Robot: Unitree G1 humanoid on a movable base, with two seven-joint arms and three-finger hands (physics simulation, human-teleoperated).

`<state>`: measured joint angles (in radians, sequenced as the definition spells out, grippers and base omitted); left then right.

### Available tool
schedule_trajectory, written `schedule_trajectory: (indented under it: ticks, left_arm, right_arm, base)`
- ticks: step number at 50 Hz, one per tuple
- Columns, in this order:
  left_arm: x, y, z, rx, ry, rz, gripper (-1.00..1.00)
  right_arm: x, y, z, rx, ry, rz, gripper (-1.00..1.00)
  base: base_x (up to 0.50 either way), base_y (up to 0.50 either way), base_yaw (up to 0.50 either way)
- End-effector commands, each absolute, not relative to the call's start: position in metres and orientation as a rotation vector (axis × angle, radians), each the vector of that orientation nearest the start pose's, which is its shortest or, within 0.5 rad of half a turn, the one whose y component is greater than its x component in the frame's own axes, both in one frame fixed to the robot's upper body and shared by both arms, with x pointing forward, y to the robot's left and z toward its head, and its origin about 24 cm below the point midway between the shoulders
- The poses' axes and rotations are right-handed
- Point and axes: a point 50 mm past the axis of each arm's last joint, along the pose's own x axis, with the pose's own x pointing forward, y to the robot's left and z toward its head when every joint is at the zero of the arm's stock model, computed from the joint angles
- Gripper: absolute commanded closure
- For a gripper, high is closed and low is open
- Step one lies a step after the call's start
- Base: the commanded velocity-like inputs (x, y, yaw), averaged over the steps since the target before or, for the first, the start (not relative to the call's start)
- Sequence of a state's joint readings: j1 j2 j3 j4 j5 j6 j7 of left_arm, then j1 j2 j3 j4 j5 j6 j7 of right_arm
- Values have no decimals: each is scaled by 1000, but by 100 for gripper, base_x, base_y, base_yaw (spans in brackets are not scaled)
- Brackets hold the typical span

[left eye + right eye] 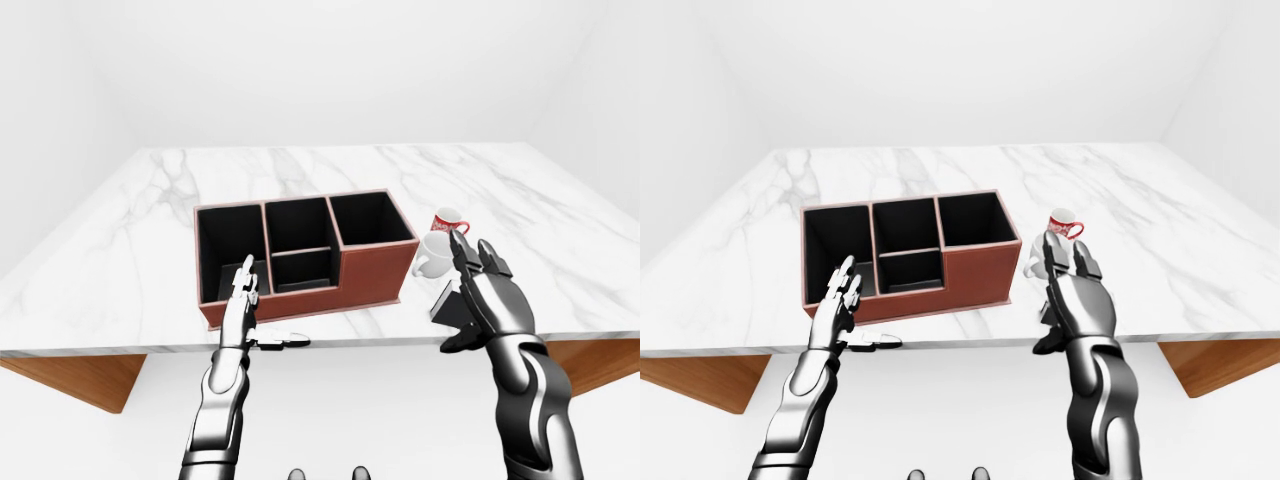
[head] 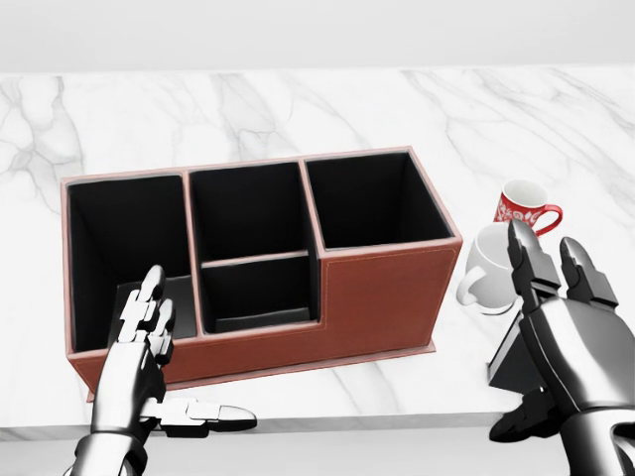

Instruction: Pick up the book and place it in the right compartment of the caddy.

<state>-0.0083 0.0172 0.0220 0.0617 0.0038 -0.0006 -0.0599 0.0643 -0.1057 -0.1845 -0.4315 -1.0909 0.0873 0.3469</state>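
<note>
The brown caddy (image 2: 387,297) with black compartments stands on the white marble table (image 2: 298,109); its right compartment (image 2: 372,203) is at the upper right and holds nothing. A dark flat book (image 2: 510,363) stands tilted at the table's lower edge, right of the caddy, mostly hidden by my right hand (image 2: 541,327). That hand is against the book with fingers stretched upward and thumb low; the fingers are not closed round it. My left hand (image 2: 149,347) is open and empty at the caddy's lower left corner, thumb pointing right.
A white mug (image 2: 486,266) and a red patterned mug (image 2: 523,208) stand just right of the caddy, directly above my right hand. The table's near edge runs along the bottom of the head view. White walls stand behind the table.
</note>
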Motion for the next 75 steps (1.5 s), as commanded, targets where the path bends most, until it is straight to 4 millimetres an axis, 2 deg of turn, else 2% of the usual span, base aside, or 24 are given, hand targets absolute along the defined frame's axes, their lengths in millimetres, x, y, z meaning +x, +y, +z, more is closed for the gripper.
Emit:
schedule_trajectory:
  ticks: [1,18,27,41,51,52,53,63,75]
  left_arm:
    - [255,154,29,20,54,-41,-100]
    - [254,154,28,23,53,-43,-100]
    - [254,154,29,23,53,-43,-100]
    - [254,154,27,22,55,-45,-100]
    - [254,154,27,21,56,-45,-100]
    - [254,154,27,19,61,-47,-100]
    - [254,154,27,19,62,-48,-100]
    - [254,154,27,16,64,-47,-100]
    - [255,155,25,15,64,-47,-100]
  right_arm:
    - [225,-217,105,-1251,134,-82,-100]
    - [227,-233,102,-1229,156,-134,-100]
    - [234,-239,87,-1192,172,-151,-100]
    - [239,-250,87,-1197,158,-203,-100]
    - [250,-265,77,-1176,192,-232,-100]
    - [258,-288,62,-1130,269,-277,-100]
    - [259,-289,61,-1126,270,-278,-100]
    - [264,-290,59,-1117,262,-273,-100]
    - [284,-291,55,-1104,267,-277,-100]
  base:
    - [0,0,0]
    - [0,0,0]
    - [0,0,0]
    - [0,0,0]
    - [0,0,0]
    - [0,0,0]
    - [0,0,0]
    - [0,0,0]
    - [0,0,0]
